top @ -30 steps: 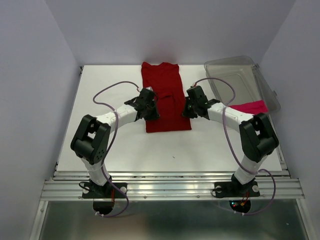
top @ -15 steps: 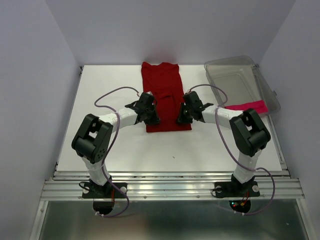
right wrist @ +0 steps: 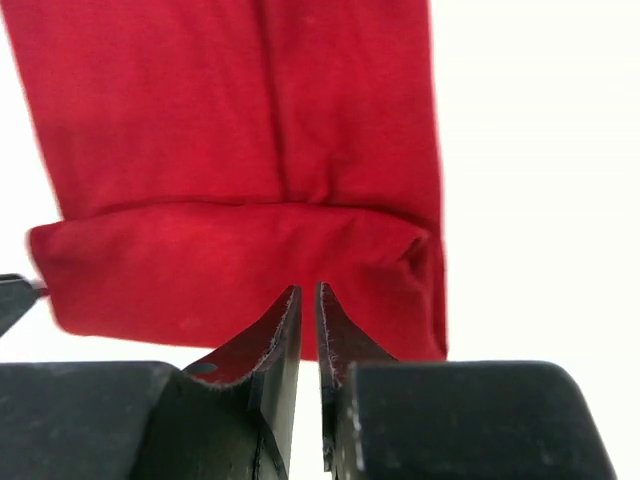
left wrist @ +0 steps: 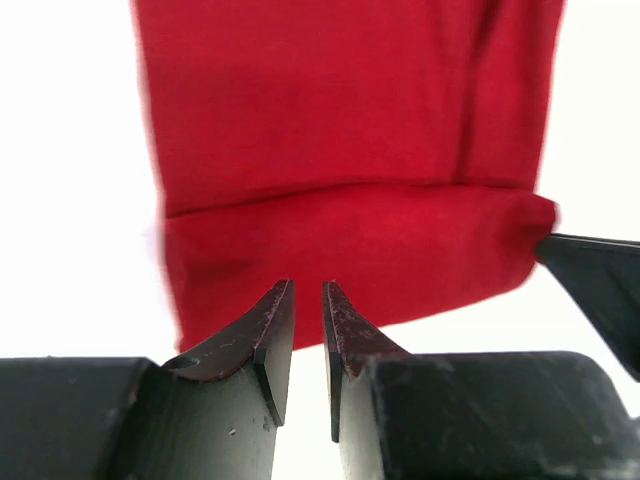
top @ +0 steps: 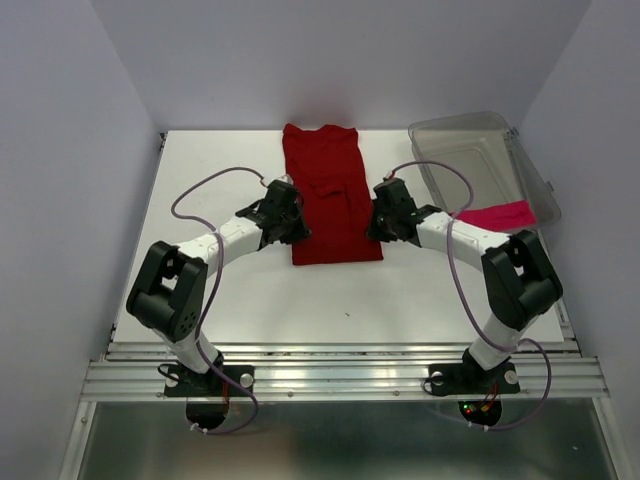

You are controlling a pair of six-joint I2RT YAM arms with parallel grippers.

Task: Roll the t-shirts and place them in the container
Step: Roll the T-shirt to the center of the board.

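Both arms folded inward, grippers low near the middle of the desk.
From the near edge the left arm and right arm bend at the elbow and slant toward each other, wrists tipped down. The left gripper and right gripper have their jaws nearly together, with a thin slit between; whether they pinch anything is unclear.

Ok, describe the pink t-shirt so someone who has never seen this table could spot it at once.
On the white table, look to the far right corner, where a clear plastic bin sits. At the bin's near end lies the pink t-shirt, a small magenta strip. It is far smaller and brighter than the dark red t-shirt spread flat mid-table.
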